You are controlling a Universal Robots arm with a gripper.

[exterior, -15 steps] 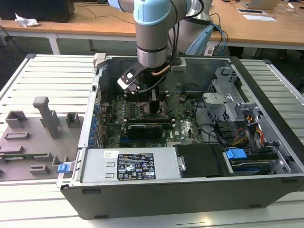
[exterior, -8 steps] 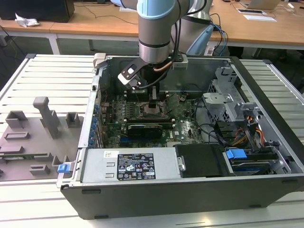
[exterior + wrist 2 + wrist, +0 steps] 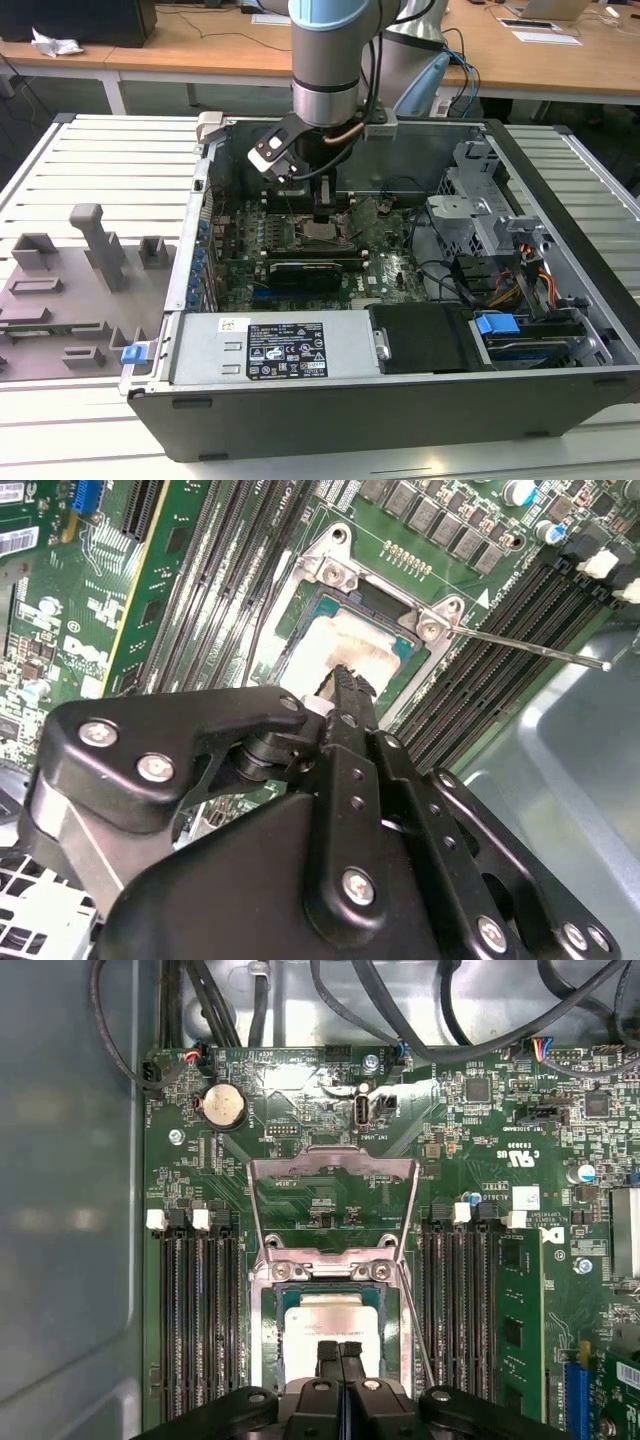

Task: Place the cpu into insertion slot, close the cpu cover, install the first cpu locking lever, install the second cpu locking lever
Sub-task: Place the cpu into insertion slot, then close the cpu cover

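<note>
The cpu (image 3: 335,1322) lies flat in the insertion slot (image 3: 268,1345) on the green board, its silvery top smeared with pale paste; it also appears in the second wrist view (image 3: 352,645). My gripper (image 3: 342,1352) is shut, its two fingertips (image 3: 345,683) pressed together right over the chip; I cannot tell if they touch it. The cpu cover (image 3: 335,1172) is swung open, away from the socket. A thin locking lever (image 3: 530,648) sticks out unlatched beside the socket. In the exterior view my gripper (image 3: 324,214) reaches down into the open case onto the socket (image 3: 322,236).
Black memory slots (image 3: 195,1320) flank the socket, with a green module (image 3: 520,1330) in one. A coin battery (image 3: 224,1107) and cables (image 3: 420,1020) lie beyond the cover. The case holds a power supply (image 3: 285,350) and drive cage (image 3: 480,215). A grey fixture tray (image 3: 70,290) sits on the exterior view's left.
</note>
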